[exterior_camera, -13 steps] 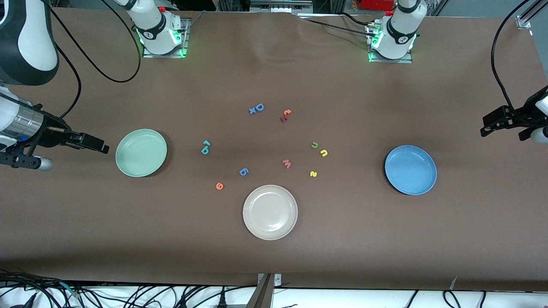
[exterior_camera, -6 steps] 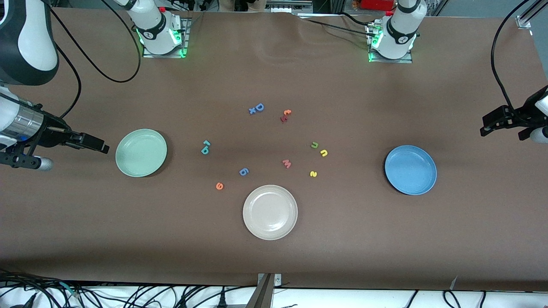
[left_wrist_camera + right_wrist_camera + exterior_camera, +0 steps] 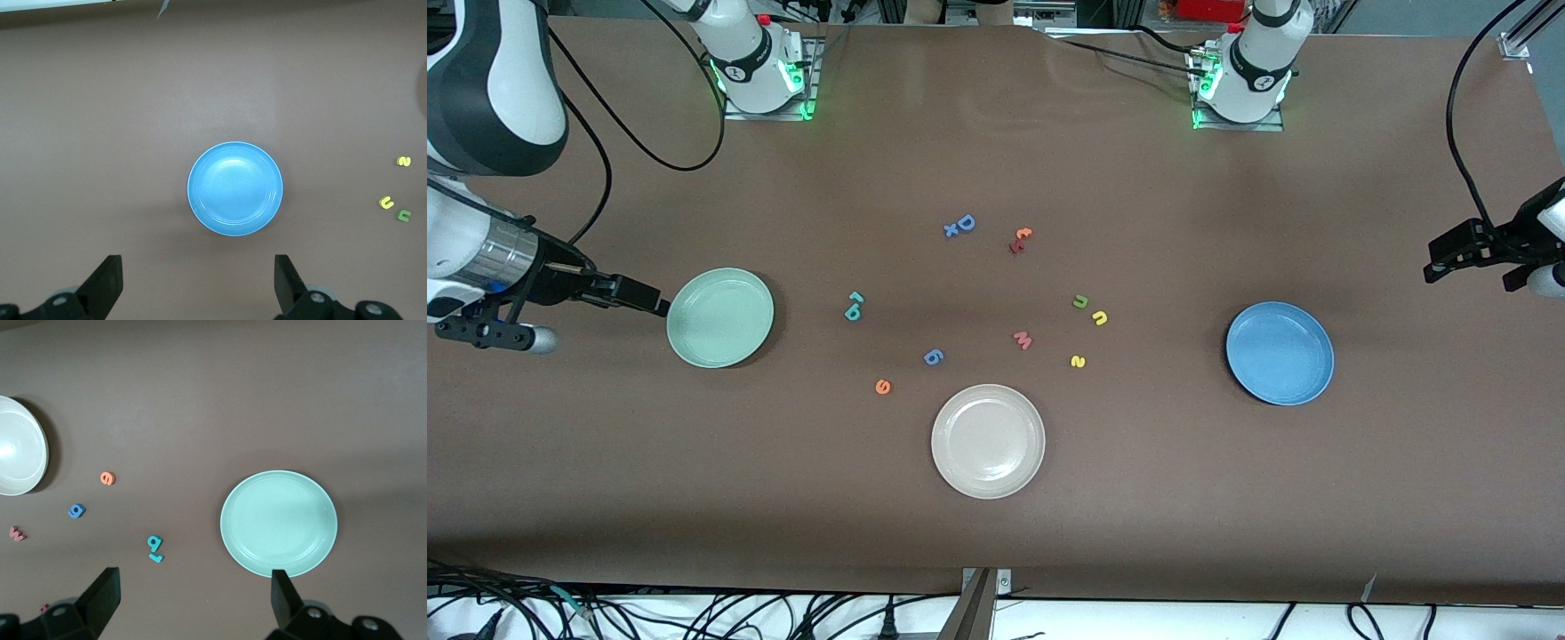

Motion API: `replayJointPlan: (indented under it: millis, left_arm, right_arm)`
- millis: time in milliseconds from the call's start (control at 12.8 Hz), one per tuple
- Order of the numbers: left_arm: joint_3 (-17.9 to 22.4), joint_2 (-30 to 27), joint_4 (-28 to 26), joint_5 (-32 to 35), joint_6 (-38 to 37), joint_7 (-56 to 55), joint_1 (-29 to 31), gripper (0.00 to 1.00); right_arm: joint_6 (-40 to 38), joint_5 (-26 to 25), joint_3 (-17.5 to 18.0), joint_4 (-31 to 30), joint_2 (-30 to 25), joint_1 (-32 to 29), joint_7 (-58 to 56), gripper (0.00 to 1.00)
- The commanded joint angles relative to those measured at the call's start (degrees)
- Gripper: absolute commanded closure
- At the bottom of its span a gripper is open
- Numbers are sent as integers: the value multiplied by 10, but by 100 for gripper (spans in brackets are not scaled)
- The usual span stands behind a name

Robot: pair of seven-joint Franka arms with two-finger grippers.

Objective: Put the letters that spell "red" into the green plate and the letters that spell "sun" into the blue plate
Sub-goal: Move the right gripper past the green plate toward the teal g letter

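Observation:
The green plate (image 3: pixel 720 317) lies toward the right arm's end and the blue plate (image 3: pixel 1280 353) toward the left arm's end; neither holds a letter. Between them lie the teal r (image 3: pixel 856 297) and teal d (image 3: pixel 853 312) touching, and the orange e (image 3: pixel 883 386) nearer the camera. Closer to the blue plate are the dark green n (image 3: pixel 1080 301), yellow u (image 3: pixel 1100 317) and yellow s (image 3: pixel 1078 361). My right gripper (image 3: pixel 654 304) hangs open at the green plate's rim (image 3: pixel 279 523), holding nothing. My left gripper (image 3: pixel 1436 262) waits open off the blue plate (image 3: pixel 235 189).
A cream-white plate (image 3: pixel 988 440) sits nearer the camera, mid-table. Other letters lie among the task's: a blue round one (image 3: pixel 933 357), a pink w (image 3: pixel 1023 340), a blue D (image 3: pixel 966 222) with a small x, and an orange and red pair (image 3: pixel 1020 240).
My right gripper has slid a little toward the green plate, its tip now at the rim. The left arm and the letters have not moved.

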Motion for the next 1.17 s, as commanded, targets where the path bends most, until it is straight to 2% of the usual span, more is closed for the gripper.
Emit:
replayJointPlan:
  millis: [0, 1090]
  left_arm:
    - [-2, -5, 3, -9, -10, 3, 3, 0]
    - [-2, -5, 3, -9, -12, 3, 3, 0]
  right_arm:
    - [0, 1, 1, -16, -13, 1, 8, 0]
    - [7, -1, 1, -18, -7, 48, 87, 1]
